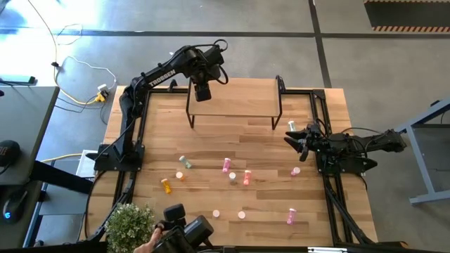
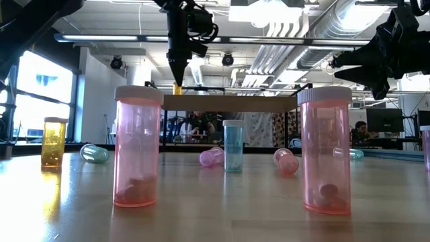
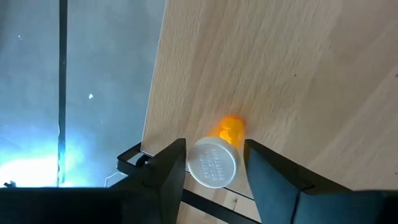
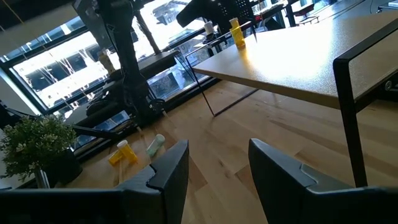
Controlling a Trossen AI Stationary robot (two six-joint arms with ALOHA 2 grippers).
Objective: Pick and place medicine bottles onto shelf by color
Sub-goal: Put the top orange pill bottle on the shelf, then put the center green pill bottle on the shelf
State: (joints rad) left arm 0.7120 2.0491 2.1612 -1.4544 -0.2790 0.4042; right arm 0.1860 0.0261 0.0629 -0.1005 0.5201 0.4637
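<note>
Looking across a wooden tabletop [image 1: 232, 140] with the shelf [image 1: 235, 98] as landmark, from the front edge toward the back. A leafy plant [image 1: 129, 225] sits at the front left corner, far from the shelf. Small bottles are scattered over the front half, in front of the shelf. Nearest the front are a pink bottle [image 1: 290, 216] on the right and two upright ones showing only pale caps. Closer to the shelf come an orange bottle [image 1: 166, 185] and a pale green bottle [image 1: 185, 162] on the left, then a pink bottle, an upright blue one and a salmon bottle [image 1: 247, 177] near the middle. Another pink one [image 1: 295, 171] lies to the right.

The right end effector [image 1: 296, 138] hovers just off the shelf's front right leg, above the tabletop. Its fingers [image 4: 165, 171] stand parted with nothing between them.

The shelf, a light board on thin black legs, stands at the back of the tabletop. The left end effector [image 1: 202, 92] reaches down over the shelf's left end. In the left wrist view, an upright orange bottle with a pale cap [image 3: 213, 163] stands on the shelf near its edge, between the two dark fingers [image 3: 169, 168]. A sliver of gap shows on either side of the cap, so the fingers are slightly apart and appear not to grip it.
</note>
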